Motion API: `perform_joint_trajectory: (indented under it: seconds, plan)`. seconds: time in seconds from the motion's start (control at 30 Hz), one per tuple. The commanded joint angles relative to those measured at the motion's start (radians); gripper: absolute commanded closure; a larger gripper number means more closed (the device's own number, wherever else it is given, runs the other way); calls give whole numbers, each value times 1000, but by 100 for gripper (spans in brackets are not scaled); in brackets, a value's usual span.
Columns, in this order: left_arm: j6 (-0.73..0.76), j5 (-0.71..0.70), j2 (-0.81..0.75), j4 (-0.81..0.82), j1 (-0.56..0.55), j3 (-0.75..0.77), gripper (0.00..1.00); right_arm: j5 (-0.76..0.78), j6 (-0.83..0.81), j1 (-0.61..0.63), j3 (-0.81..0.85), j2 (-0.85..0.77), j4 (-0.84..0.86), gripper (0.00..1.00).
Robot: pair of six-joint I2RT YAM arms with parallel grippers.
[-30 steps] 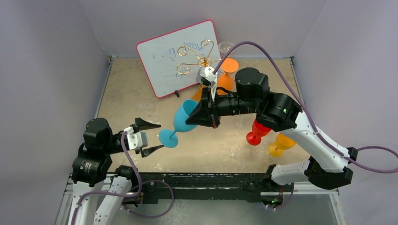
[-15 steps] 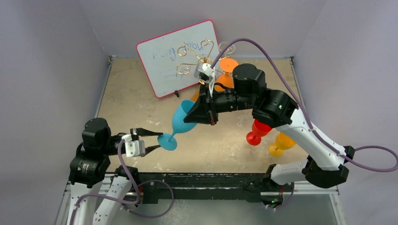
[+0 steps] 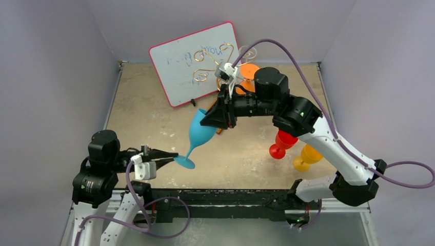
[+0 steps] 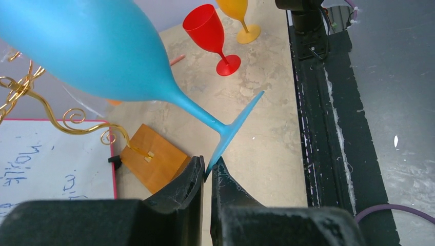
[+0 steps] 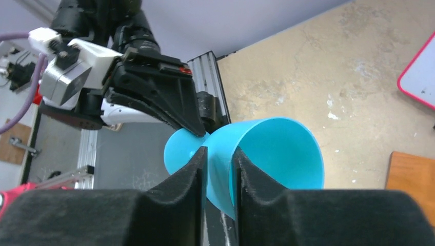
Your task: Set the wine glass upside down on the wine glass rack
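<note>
Rack (image 3: 221, 62) half hidden behind right arm (image 3: 308, 123). Left fingers (image 4: 187, 187) pinch glass (image 3: 200, 130) foot at lower left; right fingers (image 5: 187, 192) flank the bowl, grip unclear.

We read this as a robotics lab test cell, not a home or bar. Plain lilac walls (image 3: 56, 77) box in the table (image 3: 149, 102) on its left, far & right edges. A black metal rail (image 3: 231, 197) runs along the near edge w/ the left arm (image 3: 97, 174) & right arm (image 3: 308, 123) bolted there, purple cable (image 3: 269, 41) looping loose. Props look staged: wine glass rack (image 4: 154, 164) by a scribbled whiteboard (image 3: 179, 72) at the far edge, plus plastic stemware, i.e. a blue wine glass (image 3: 200, 133), red glass (image 3: 281, 143), yellow glass (image 3: 306, 158)
</note>
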Motion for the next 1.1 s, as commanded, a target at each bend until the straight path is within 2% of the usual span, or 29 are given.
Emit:
perform_joint_trajectory:
  seconds: [0.0,0.1,0.17,0.4,0.53,0.67,0.73,0.93,1.07]
  plan:
    - [-10,-3,2,31,10,35,100,77,-4,8,2,-3,27,66]
    - [-9,3,5,49,10,28,100,215,-10,8,46,-5,-10,47]
    - [-11,-2,4,55,10,25,100,285,-8,8,50,-18,-9,37]
    - [-107,-88,-8,151,10,5,100,412,15,8,-4,-87,48,15]
    - [-262,-166,-27,291,10,-26,100,439,17,8,-26,-119,71,5]
    - [-604,-346,-68,597,10,-110,100,474,32,8,-49,-163,81,0]
    - [-713,-438,-87,687,10,-136,100,484,41,7,-79,-191,104,0]
    - [-919,-666,-24,723,10,-102,100,535,64,9,-125,-241,125,0]
    - [-1055,-703,89,704,10,-31,100,574,66,8,-167,-268,160,0]
